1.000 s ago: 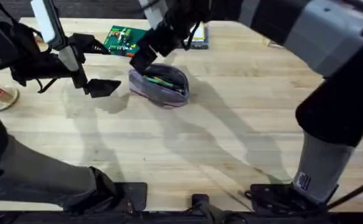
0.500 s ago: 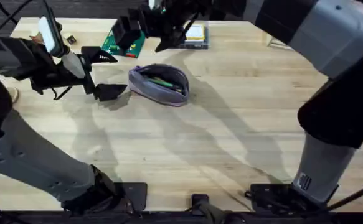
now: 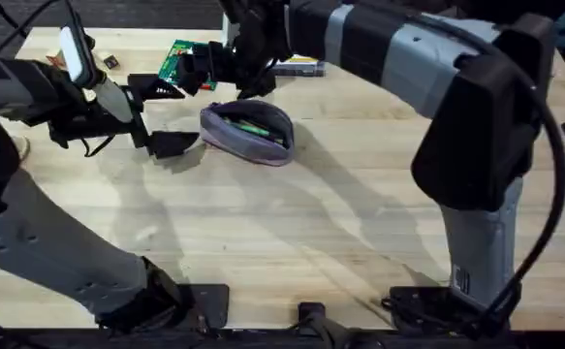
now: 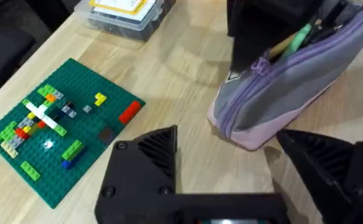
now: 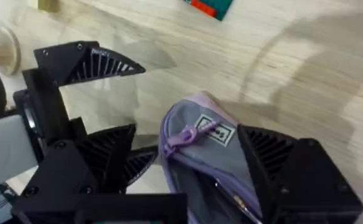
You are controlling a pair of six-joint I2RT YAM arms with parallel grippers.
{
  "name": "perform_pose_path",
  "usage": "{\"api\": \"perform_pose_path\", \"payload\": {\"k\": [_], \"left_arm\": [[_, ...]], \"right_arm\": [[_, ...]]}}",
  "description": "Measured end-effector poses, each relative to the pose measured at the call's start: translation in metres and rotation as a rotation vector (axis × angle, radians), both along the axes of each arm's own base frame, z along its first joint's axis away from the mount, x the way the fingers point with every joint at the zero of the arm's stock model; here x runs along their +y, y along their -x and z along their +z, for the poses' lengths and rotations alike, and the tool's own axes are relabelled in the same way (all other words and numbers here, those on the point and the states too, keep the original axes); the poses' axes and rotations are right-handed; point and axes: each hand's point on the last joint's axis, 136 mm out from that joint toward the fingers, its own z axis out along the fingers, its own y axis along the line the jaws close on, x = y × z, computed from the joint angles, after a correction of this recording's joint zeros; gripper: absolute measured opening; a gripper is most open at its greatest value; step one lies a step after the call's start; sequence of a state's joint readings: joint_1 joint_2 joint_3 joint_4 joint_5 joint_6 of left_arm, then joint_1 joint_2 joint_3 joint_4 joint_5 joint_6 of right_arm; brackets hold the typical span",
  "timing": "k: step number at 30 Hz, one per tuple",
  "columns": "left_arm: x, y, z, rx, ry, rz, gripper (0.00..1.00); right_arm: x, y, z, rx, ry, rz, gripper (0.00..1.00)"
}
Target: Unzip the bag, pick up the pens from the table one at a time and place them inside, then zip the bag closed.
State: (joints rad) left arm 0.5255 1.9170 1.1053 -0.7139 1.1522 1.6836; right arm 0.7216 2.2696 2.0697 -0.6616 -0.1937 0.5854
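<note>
I read the bag point(image 3: 248, 132) as unzipped, lying on the table point(image 3: 340, 223) with pens point(image 3: 253, 127) already inside, a green one showing through the mouth. I see no loose pens beside the bag, so loading looks done and zipping is what remains. My left hand point(image 3: 166, 116) waits just beside the bag's end, spread wide and empty. My right hand point(image 5: 187, 155) straddles the zipper pull point(image 5: 180, 135), open, gripping nothing.

— Where was the bag point(image 3: 247, 131)?
— On the bench point(image 3: 360, 223), unzipped, green pens point(image 3: 253, 126) inside.
— And the grippers?
— Left gripper point(image 3: 162, 114) at its nine o'clock, fingers spread; right gripper point(image 3: 200, 70) at eleven.
</note>
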Motion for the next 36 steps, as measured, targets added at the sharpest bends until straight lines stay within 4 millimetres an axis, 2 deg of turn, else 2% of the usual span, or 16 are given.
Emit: {"api": "perform_pose_path", "payload": {"k": [6,13,18,22,23,24,25,36], "left_arm": [[0.000,0.000,0.000,-0.001,0.001,0.000,0.993],[0.000,0.000,0.001,-0.002,0.003,0.000,0.993],[0.000,0.000,0.001,-0.002,0.004,0.000,0.993],[0.000,0.000,0.001,-0.002,0.003,0.000,0.992],[0.000,0.000,0.001,-0.002,0.003,0.000,0.993],[0.000,0.000,0.001,-0.002,0.003,0.000,0.993],[0.000,0.000,0.001,-0.002,0.003,0.000,0.993],[0.000,0.000,0.001,-0.002,0.004,0.000,0.993]], "right_arm": [[0.001,-0.001,-0.006,0.026,-0.009,-0.038,0.997],[0.003,0.003,-0.027,0.091,0.001,-0.068,0.995],[0.006,0.006,-0.027,0.109,-0.015,-0.058,0.902],[0.008,0.008,-0.026,0.122,-0.025,-0.059,0.754],[0.009,0.009,-0.026,0.139,-0.034,-0.071,0.592],[0.009,0.009,-0.026,0.142,-0.038,-0.072,0.540],[0.011,0.011,-0.025,0.154,-0.050,-0.071,0.398],[0.021,0.021,-0.020,0.197,-0.098,-0.028,0.080]]}}
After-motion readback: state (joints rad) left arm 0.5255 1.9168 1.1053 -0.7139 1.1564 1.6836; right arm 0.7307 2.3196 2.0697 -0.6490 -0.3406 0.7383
